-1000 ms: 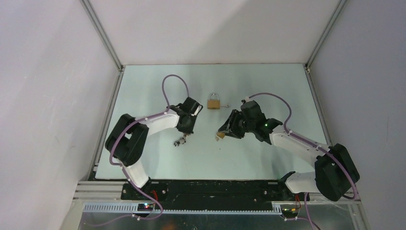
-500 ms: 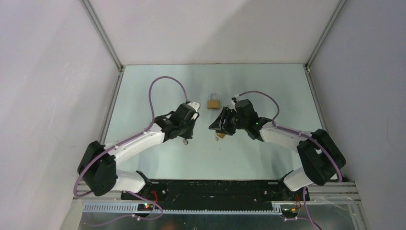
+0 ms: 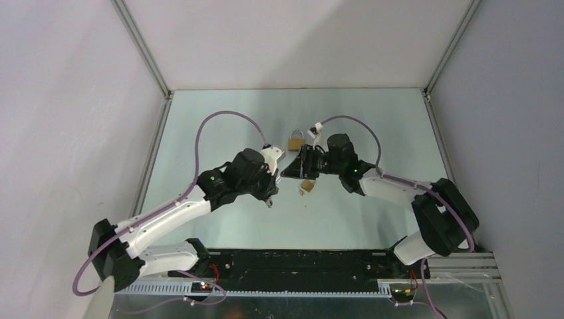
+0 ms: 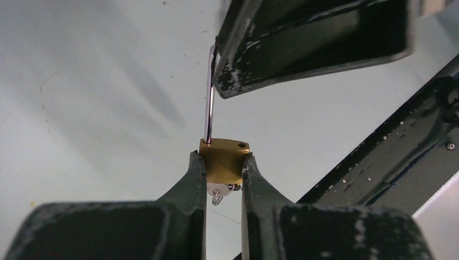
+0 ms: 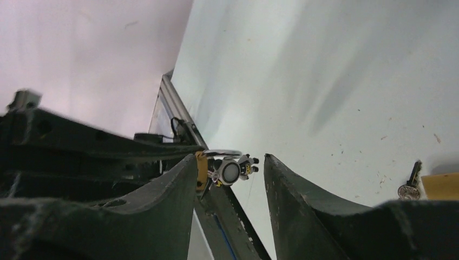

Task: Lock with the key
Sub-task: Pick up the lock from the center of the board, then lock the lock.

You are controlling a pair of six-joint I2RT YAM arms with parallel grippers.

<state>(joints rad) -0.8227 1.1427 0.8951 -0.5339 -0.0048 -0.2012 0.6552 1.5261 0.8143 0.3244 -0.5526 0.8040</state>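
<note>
While left pincer (image 4: 223,158) clamps padlock (image 4: 224,162) body, shackle (image 4: 208,97) raised, centre half-open right pincer (image 5: 230,162) squarely on shackle before closing; left grip must resist twist.

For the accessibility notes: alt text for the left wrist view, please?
The left pincer clamps a small brass padlock by its body. Its open shackle stands up, its top behind the other arm's dark finger.
</note>
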